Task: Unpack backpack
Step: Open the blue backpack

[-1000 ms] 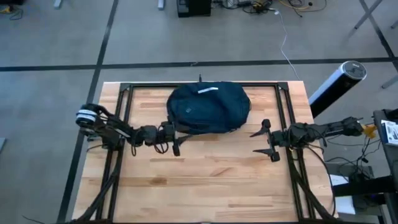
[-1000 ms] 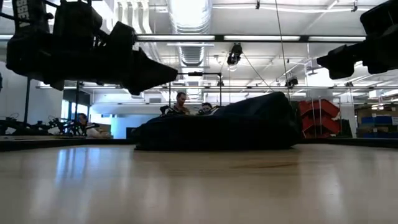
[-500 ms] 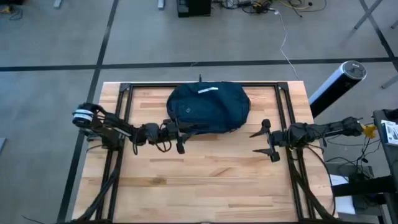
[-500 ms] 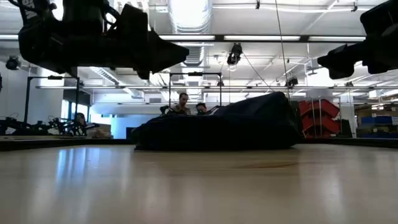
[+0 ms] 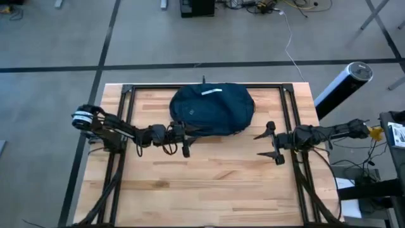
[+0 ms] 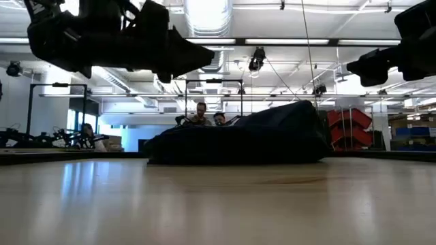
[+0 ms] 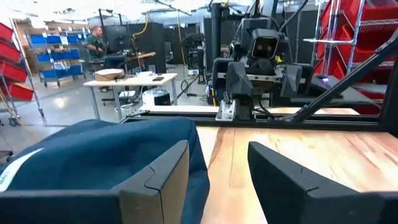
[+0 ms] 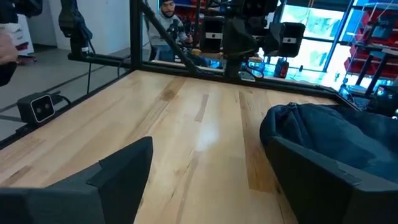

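Note:
The dark navy backpack [image 5: 212,109] lies on its side at the far middle of the table, a short white label [image 5: 212,92] on top. In the low view it is a low dark mound [image 6: 238,139]. My left gripper [image 5: 185,140] hovers open just off the backpack's near left corner, above the table [image 6: 170,58]. In the left wrist view one finger stands in front of the backpack [image 7: 93,155]; I see no touch. My right gripper [image 5: 271,144] waits open near the table's right side, raised [image 6: 381,64], with the backpack [image 8: 336,134] ahead of it.
A black frame rail [image 5: 126,95] runs round the tabletop. A grey cylinder [image 5: 345,81] stands off the far right corner. The near half of the wooden table [image 5: 209,190] is bare wood. People [image 6: 199,112] sit in the room beyond the far edge.
My left gripper has gone a little toward the table's right edge, along the backpack's near side, and has risen slightly. The backpack has kept its place.

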Controlling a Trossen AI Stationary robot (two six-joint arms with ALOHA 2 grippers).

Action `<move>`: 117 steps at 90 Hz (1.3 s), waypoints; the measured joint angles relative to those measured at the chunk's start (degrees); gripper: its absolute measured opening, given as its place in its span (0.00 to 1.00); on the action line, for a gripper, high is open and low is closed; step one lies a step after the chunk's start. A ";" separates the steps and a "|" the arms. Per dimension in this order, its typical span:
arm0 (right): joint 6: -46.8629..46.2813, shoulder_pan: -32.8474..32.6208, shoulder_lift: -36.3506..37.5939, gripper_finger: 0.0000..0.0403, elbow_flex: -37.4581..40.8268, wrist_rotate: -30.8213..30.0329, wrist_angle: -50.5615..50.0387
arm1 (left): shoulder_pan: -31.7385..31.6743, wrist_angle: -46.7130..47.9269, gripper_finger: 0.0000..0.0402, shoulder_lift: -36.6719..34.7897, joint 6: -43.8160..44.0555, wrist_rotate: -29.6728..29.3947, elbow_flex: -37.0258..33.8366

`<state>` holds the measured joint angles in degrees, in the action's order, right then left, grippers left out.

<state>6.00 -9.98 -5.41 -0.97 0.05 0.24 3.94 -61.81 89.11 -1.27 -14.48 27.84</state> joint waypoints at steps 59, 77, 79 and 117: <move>3.22 0.00 -2.93 0.75 0.09 0.00 23.05 | 1.50 33.01 0.39 -13.21 3.36 -2.25 -0.54; -4.63 0.00 -8.28 0.77 0.11 0.02 26.37 | 1.21 33.22 0.39 -12.24 -1.55 -8.80 -0.57; -5.38 0.00 -8.56 0.77 0.11 0.01 26.57 | 1.03 33.30 0.39 -12.26 -1.60 -9.06 -0.57; -5.12 0.00 -24.10 0.74 -1.56 -8.39 29.70 | -2.95 45.66 0.52 -12.35 -0.61 -9.45 1.21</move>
<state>0.88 -9.98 -29.51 -2.53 -8.33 29.95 0.99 -16.14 76.76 -1.88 -23.93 29.05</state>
